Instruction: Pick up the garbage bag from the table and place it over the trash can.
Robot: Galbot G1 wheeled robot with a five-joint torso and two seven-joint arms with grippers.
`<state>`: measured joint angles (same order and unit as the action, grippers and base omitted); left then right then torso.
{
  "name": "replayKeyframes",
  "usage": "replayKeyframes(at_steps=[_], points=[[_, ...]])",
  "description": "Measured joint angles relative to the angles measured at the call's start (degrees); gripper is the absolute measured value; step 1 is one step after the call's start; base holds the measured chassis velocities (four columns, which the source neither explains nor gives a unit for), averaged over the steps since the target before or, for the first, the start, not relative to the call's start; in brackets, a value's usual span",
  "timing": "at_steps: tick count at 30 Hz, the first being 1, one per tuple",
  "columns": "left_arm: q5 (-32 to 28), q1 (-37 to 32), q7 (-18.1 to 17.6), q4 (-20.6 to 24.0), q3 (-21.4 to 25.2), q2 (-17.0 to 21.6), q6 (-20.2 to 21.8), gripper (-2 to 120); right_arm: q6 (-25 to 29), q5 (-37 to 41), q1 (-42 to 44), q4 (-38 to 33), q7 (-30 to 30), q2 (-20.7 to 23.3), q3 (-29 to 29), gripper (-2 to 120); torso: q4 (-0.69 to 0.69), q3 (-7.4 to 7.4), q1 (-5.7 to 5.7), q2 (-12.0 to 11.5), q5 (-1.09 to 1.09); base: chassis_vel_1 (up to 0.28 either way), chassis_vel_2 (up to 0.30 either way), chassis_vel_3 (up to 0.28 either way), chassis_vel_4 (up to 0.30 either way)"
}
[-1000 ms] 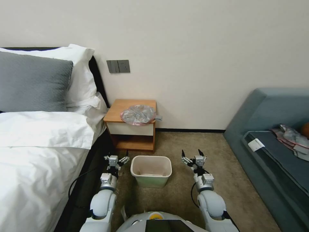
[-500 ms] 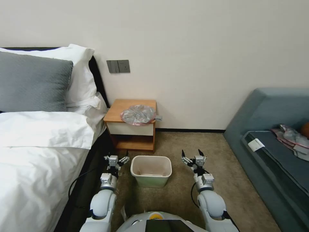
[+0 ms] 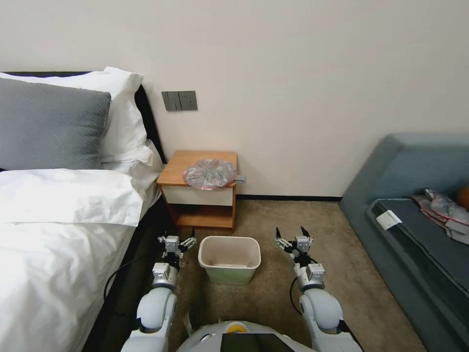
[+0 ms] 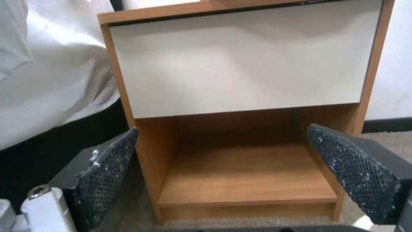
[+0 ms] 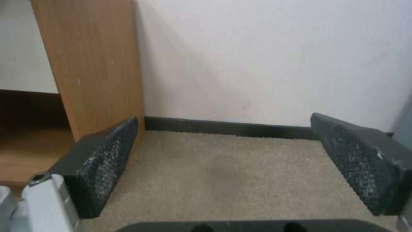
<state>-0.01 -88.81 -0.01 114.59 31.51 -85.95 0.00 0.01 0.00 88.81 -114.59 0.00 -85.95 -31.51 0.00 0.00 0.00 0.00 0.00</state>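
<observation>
The garbage bag (image 3: 209, 173), crumpled, shiny grey with a pinkish tint, lies on the right front part of the table (image 3: 181, 161), a small wooden nightstand against the wall. The trash can (image 3: 229, 259) stands on the carpet in front of the table, cream inside and pale green outside, with nothing over its rim. My left gripper (image 3: 177, 238) hovers low just left of the can, open. My right gripper (image 3: 292, 231) hangs to the can's right, also open. The left wrist view faces the table's white drawer front (image 4: 240, 64); the right wrist view shows its side panel (image 5: 94, 64).
A bed (image 3: 58, 230) with white sheets and pillows fills the left side, close to my left arm. A blue-grey sofa (image 3: 420, 220) stands at the right with a plastic pile (image 3: 444, 208) on it. Carpet (image 3: 288, 215) lies open between table and sofa.
</observation>
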Motion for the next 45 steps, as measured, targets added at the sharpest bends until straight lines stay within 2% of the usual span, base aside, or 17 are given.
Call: replayKeyframes(at_steps=[6,13,16,19,26,28,31,32,33,36,39,41,45], points=[[-2.1,-0.1,0.0,0.6,0.6,0.2,-0.3,100,0.0,-0.1,0.5,-0.8,0.0,0.0,0.1,100,0.01,0.0,0.0,0.0,-0.01,0.0,0.0,0.0,0.0],[-16.6,-0.6,0.1,5.6,5.5,1.7,-4.2,100,0.1,-3.5,8.7,-14.5,0.1,-2.0,2.3,100,0.0,0.0,0.0,0.0,-0.01,0.0,0.0,0.0,0.0],[-19.8,-0.7,0.1,6.8,6.7,2.1,-5.1,100,0.2,-4.2,11.2,-18.7,0.1,-2.6,3.0,100,-0.02,0.0,0.0,0.0,-0.01,0.0,0.0,0.0,0.0],[-20.6,-0.8,0.2,7.0,6.8,2.2,-5.3,100,0.4,-1.6,10.6,-19.2,0.0,-1.2,3.8,100,0.0,0.0,0.0,0.0,-0.01,0.0,0.0,0.0,0.0],[-21.9,-0.9,0.3,7.0,5.8,2.3,-4.5,100,3.4,-2.1,6.6,-15.0,0.6,4.0,3.9,100,0.01,-0.01,0.0,0.0,0.01,0.0,0.0,0.0,0.0],[-25.5,-1.5,1.2,6.8,0.8,2.7,-0.2,100,3.7,-3.4,2.9,-12.6,0.7,7.0,4.0,100,-0.03,0.0,0.0,0.0,-0.02,0.0,0.0,0.0,0.0],[-25.7,-1.3,1.4,5.7,-1.9,2.7,1.2,100,4.7,-6.8,-2.9,-8.7,0.6,11.4,4.1,100,0.04,0.0,0.0,0.0,0.04,0.0,0.0,0.0,0.0],[-25.7,-1.3,1.4,5.7,-1.9,2.7,1.2,100,4.7,-6.8,-2.9,-8.7,0.6,11.4,4.1,100,0.04,0.0,0.0,0.0,0.04,0.0,0.0,0.0,0.0],[-25.4,-1.0,1.3,5.2,-2.3,2.7,1.2,100,5.0,-8.1,-4.6,-7.5,0.6,12.8,4.2,100,-0.02,0.0,0.0,0.0,-0.02,0.0,0.0,0.0,0.0],[-24.0,-0.8,1.3,4.0,-2.1,2.6,0.6,100,5.7,-11.0,-10.2,-3.2,0.4,17.1,5.5,100,-0.01,0.0,0.0,0.0,0.01,0.0,0.0,0.0,0.0],[-22.4,-0.6,1.1,3.5,-1.3,2.5,0.2,100,6.2,-13.4,-14.8,0.0,0.1,19.5,7.6,100,0.01,0.0,0.0,0.0,0.02,0.0,0.0,0.0,0.0],[-21.9,-0.5,1.0,3.4,-1.0,2.5,0.2,100,6.5,-14.3,-16.2,1.0,0.0,20.0,8.1,100,0.0,0.0,0.0,0.0,0.02,0.0,0.0,0.0,0.0],[-18.0,0.5,0.5,2.8,0.8,2.8,0.1,100,9.2,-21.0,-25.4,9.4,-0.7,21.5,13.7,100,0.01,0.01,0.0,0.0,0.0,0.0,0.0,0.0,0.0]])
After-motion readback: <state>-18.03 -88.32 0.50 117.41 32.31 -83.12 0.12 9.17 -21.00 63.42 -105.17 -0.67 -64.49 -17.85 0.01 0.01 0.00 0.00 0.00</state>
